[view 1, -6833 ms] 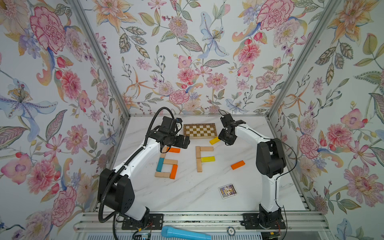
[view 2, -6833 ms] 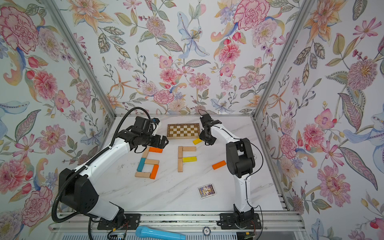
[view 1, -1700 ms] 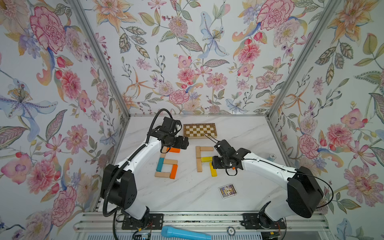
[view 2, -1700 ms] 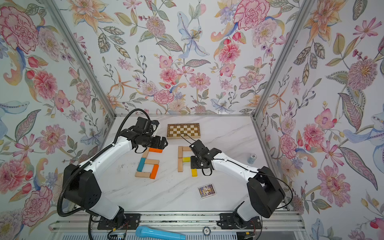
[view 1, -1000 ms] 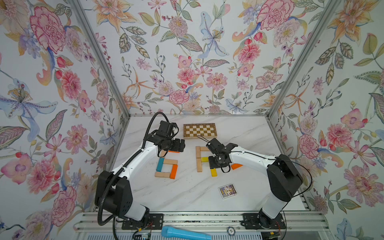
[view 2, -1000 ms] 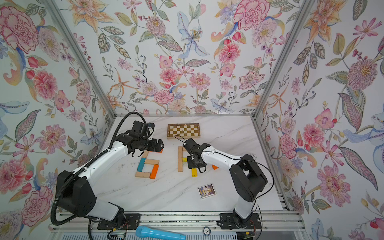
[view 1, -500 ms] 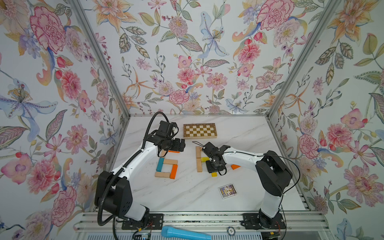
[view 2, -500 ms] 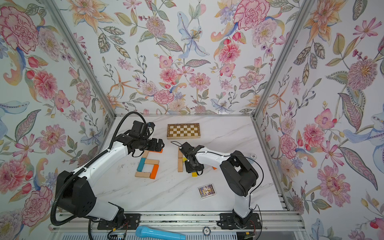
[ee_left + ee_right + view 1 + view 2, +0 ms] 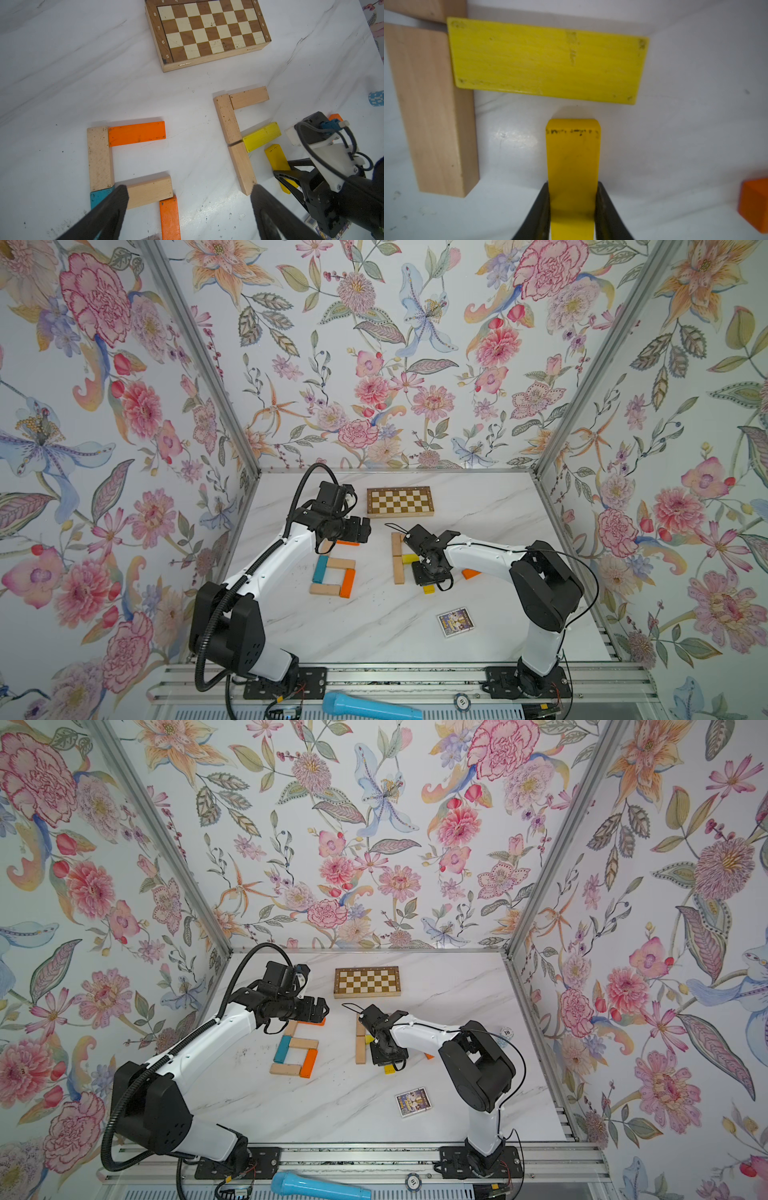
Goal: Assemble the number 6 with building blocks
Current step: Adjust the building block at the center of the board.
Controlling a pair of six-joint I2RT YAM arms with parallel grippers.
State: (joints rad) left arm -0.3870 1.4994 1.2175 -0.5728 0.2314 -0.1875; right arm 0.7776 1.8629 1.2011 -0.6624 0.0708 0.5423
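Note:
On the left, pale, orange and teal building blocks [image 9: 340, 563] lie flat in a figure with a closed lower loop. My left gripper [image 9: 189, 189] hovers open above it, holding nothing. To the right, two pale bars [image 9: 398, 558] stand end to end, with a pale bar [image 9: 249, 97] at the top and a yellow bar [image 9: 548, 60] at mid height. Below that bar lies a second yellow block [image 9: 573, 149], pointing at it with a small gap. My right gripper [image 9: 573, 187] has a finger pressed to each side of this block. A loose orange block [image 9: 471, 573] lies further right.
A brown-and-cream chessboard [image 9: 400, 502] sits at the back. A small picture card [image 9: 455, 621] lies at the front right. A blue-and-white chip [image 9: 505, 1031] rests near the right wall. A light-blue microphone [image 9: 370, 709] lies on the front rail.
My right gripper has come forward and down over the loose yellow block and narrowed its jaws onto the block's sides. The left arm has hardly moved and stays open.

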